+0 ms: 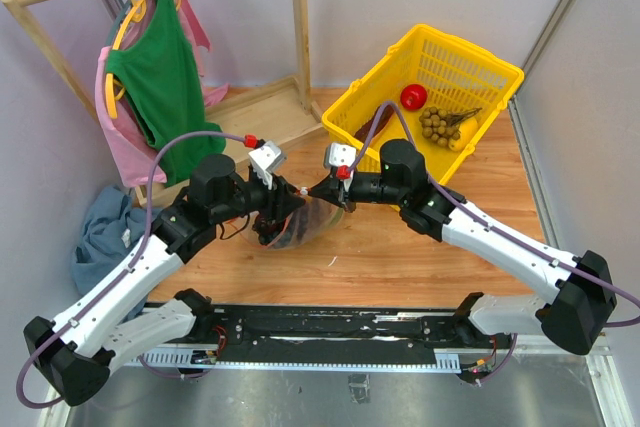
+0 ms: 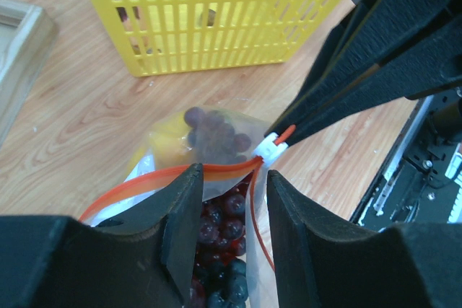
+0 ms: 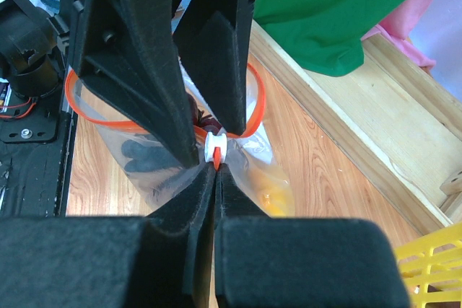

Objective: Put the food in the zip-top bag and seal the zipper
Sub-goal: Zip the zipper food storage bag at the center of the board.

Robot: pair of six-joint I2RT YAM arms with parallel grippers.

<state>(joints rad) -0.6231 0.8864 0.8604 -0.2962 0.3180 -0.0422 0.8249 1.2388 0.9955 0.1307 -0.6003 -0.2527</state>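
No words or numbers can be read. The white slider point(image 3: 214, 146) on the zipper point(image 3: 258, 102), at the pinched jaw tips of the right gripper point(image 3: 215, 169), is plain.

Right claw point(image 3: 216, 172) tight on zipper point(image 3: 70, 95)

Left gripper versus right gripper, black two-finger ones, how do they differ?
The left gripper stands open; the right gripper is shut. The left gripper straddles the red-orange zipper strip; the right gripper pinches it beside its white slider. Both meet at the mouth of the clear plastic bag.
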